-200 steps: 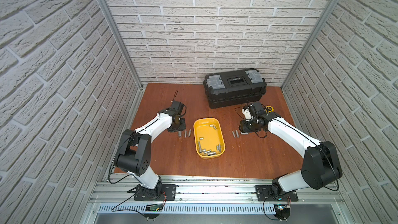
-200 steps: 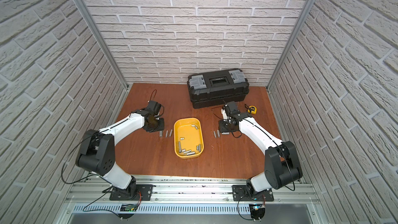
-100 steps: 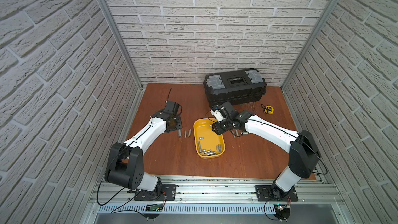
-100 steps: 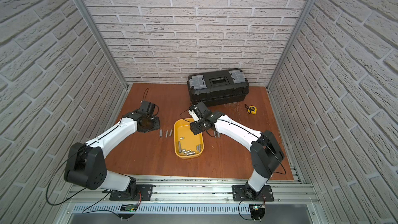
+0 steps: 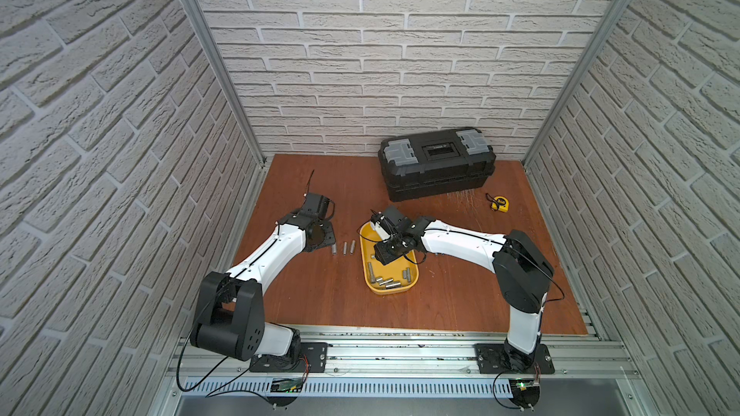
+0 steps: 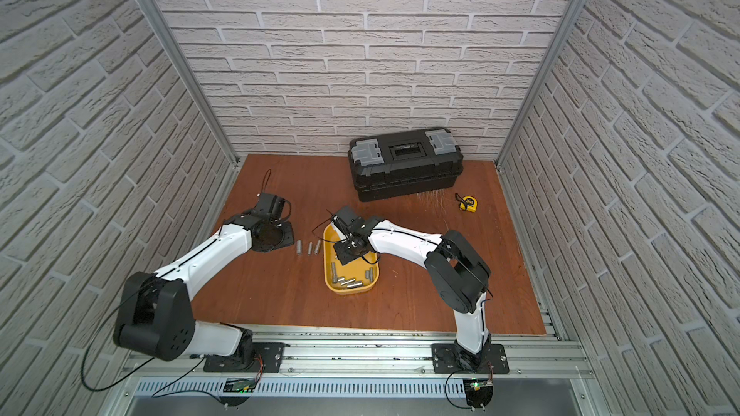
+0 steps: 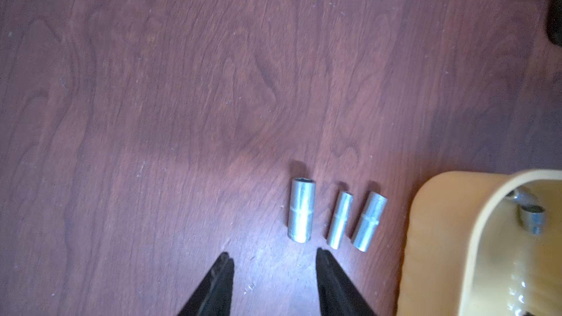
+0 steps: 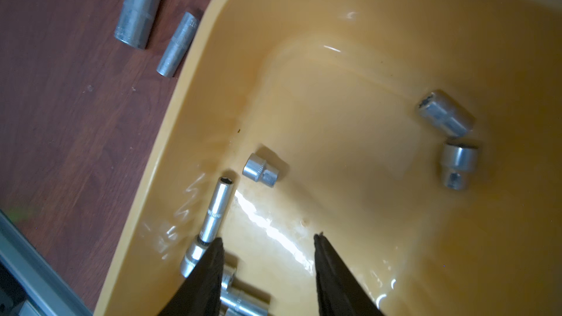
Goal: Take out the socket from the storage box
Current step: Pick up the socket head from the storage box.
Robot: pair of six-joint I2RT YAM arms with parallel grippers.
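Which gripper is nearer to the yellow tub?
Right. The right gripper hangs over the tub; the left gripper is over the table, by three sockets beside the tub.

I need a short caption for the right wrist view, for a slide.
Open right gripper over loose sockets in the yellow storage box.

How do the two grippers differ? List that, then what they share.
The left gripper is over the table; the right gripper is over the storage box. Ahead of the left gripper lie three sockets, outside the box; beside the right gripper lies a slim socket, inside it. Both are open and empty.
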